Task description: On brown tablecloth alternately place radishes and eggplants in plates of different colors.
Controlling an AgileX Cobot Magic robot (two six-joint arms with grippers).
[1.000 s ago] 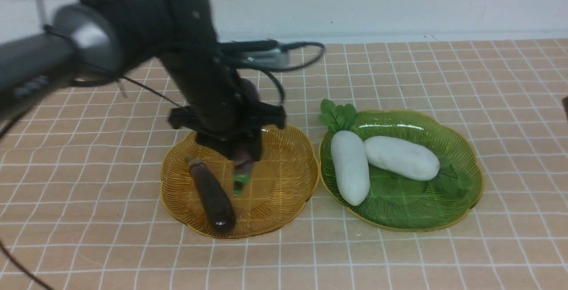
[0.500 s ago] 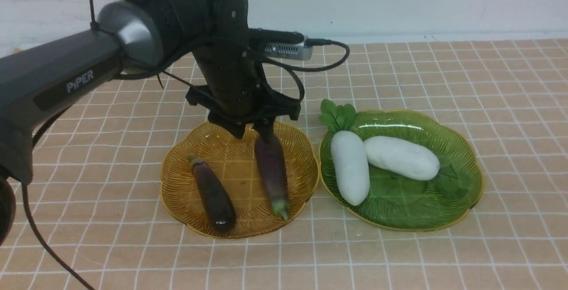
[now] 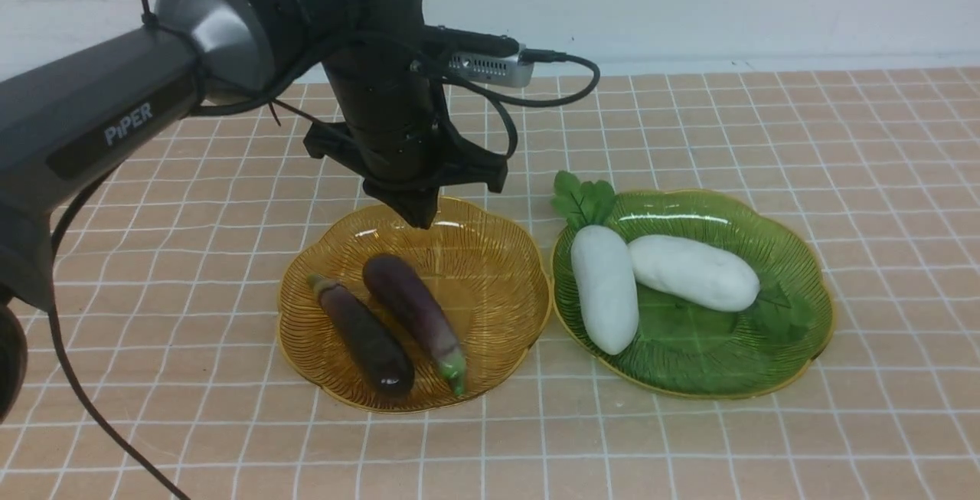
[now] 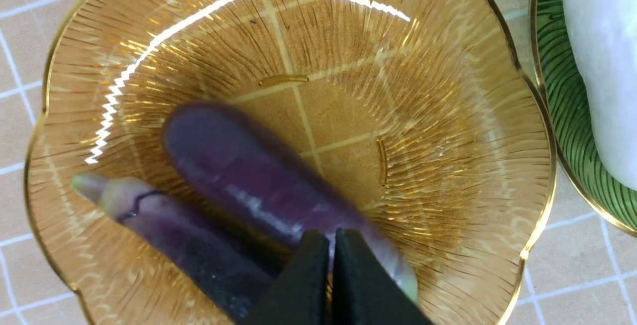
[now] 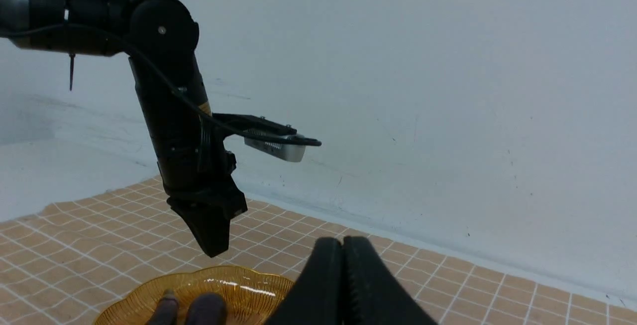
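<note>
front view: left gripper [image 3: 417,217] hangs clenched and empty above the amber plate [image 3: 505,251], where two eggplants [image 3: 413,308] lie side by side. two radishes [image 3: 693,272] rest in the green plate [image 3: 796,285] on the brown tablecloth [image 3: 766,140]. left wrist view: its tips, pressed together, overlap the paler purple eggplant. right wrist view: right gripper [image 5: 342,255] is clamped closed, holding nothing, raised above the cloth.
</note>
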